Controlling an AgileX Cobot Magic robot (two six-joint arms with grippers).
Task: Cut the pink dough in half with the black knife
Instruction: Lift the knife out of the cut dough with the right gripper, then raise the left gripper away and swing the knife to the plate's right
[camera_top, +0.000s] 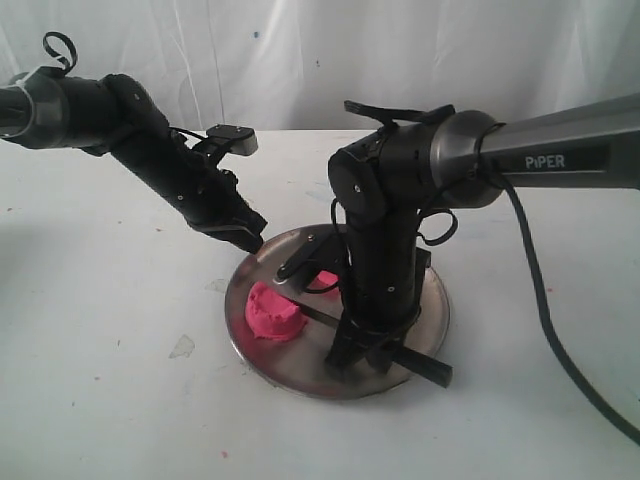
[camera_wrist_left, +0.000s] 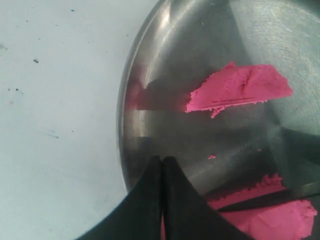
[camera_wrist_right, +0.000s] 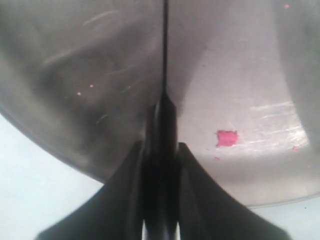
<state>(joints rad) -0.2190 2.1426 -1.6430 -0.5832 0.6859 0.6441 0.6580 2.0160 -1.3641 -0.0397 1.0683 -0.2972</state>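
The pink dough lies on the steel plate (camera_top: 420, 265) as two pieces. One is a large lump (camera_top: 270, 315) at the plate's left. The other is a smaller wedge (camera_top: 325, 278), half hidden behind the right arm. In the left wrist view the wedge (camera_wrist_left: 240, 87) lies apart from the nearer lump (camera_wrist_left: 282, 220). The black knife (camera_top: 425, 368) lies low across the plate, with its blade (camera_wrist_left: 255, 200) running against that lump. My right gripper (camera_top: 362, 345) is shut on the knife's handle (camera_wrist_right: 161, 165). My left gripper (camera_top: 248, 240) hovers over the plate's back-left rim, shut and empty.
Tiny pink crumbs (camera_wrist_right: 227, 137) dot the plate (camera_wrist_right: 260, 75). The plate sits on a white table (camera_top: 110, 400) with a few faint stains (camera_top: 182, 347). A white curtain hangs behind. The right arm's cable (camera_top: 545, 300) trails down at the right.
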